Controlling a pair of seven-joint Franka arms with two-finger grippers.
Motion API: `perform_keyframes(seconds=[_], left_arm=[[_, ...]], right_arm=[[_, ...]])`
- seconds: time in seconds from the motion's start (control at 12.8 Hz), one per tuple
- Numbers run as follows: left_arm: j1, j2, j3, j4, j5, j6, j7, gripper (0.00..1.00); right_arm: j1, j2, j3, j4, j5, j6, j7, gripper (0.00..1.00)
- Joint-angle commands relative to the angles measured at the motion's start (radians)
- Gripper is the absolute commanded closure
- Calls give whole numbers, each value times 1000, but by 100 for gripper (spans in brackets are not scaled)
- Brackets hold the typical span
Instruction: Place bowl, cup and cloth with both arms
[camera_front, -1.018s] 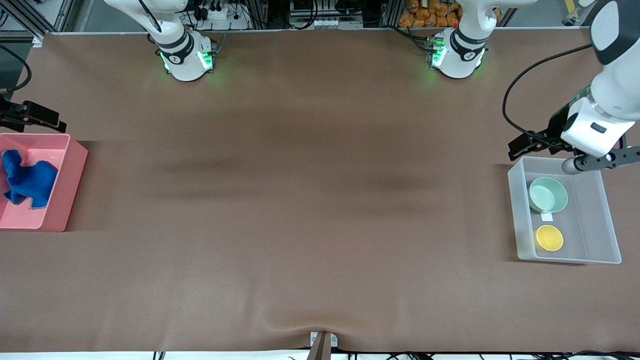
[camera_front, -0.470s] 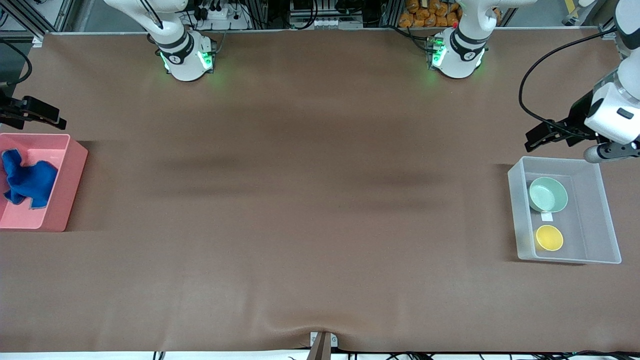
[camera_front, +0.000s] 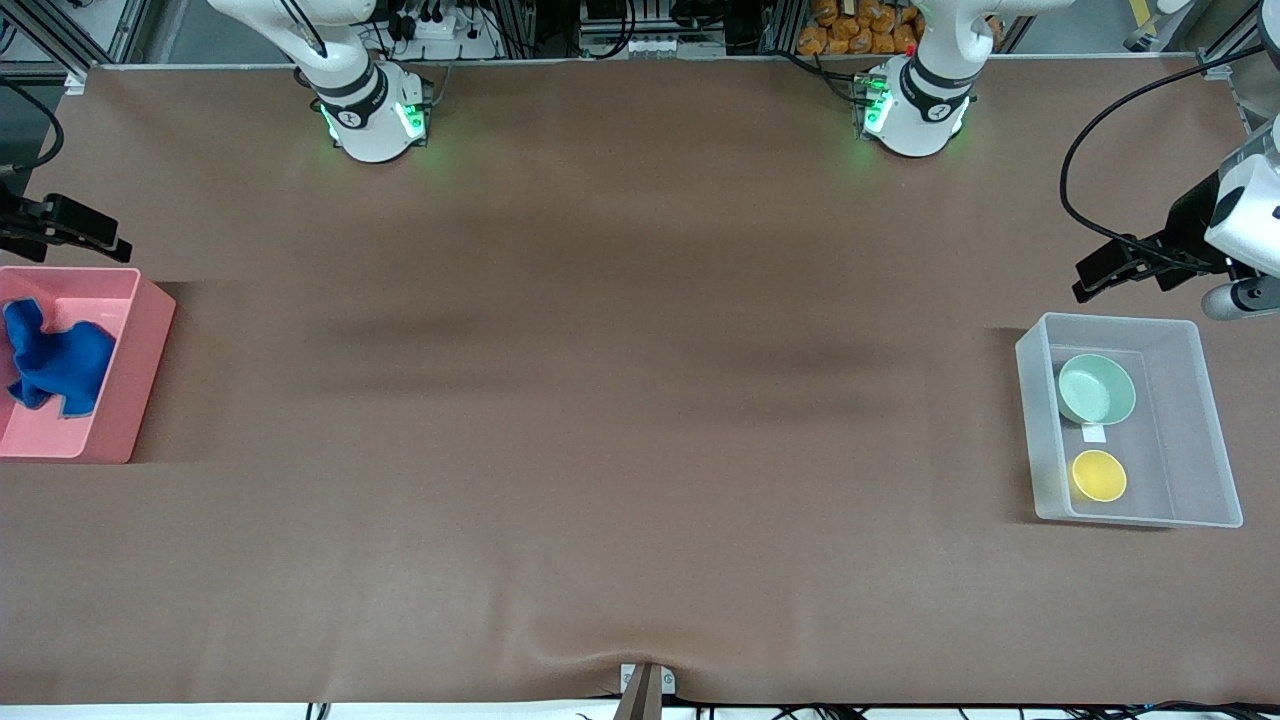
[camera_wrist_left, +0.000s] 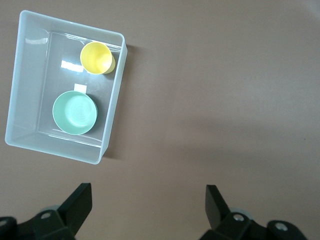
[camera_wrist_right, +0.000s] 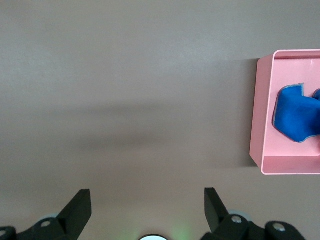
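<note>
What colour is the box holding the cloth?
Pink box, clearest in the right wrist view.

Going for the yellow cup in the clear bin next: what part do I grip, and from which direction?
Grip the rim of the cup from straight above, one finger inside and one outside. It stands upright, mouth open, close to the wall of the clear bin nearest the table's middle, so a side approach looks blocked. The bowl sits apart from it. The left gripper is open.
</note>
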Motion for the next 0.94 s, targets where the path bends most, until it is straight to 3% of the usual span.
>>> perform_keyframes(seconds=[0.0,0.86], left_arm=[[3,-8,4,12,-1,-11,15,0],[7,7,6,34,-26,-11,121,0]], right_arm=[[16,-23,-4,-15,-9,11,20,0],[7,-20,-7,-21,-9,22,9,0]])
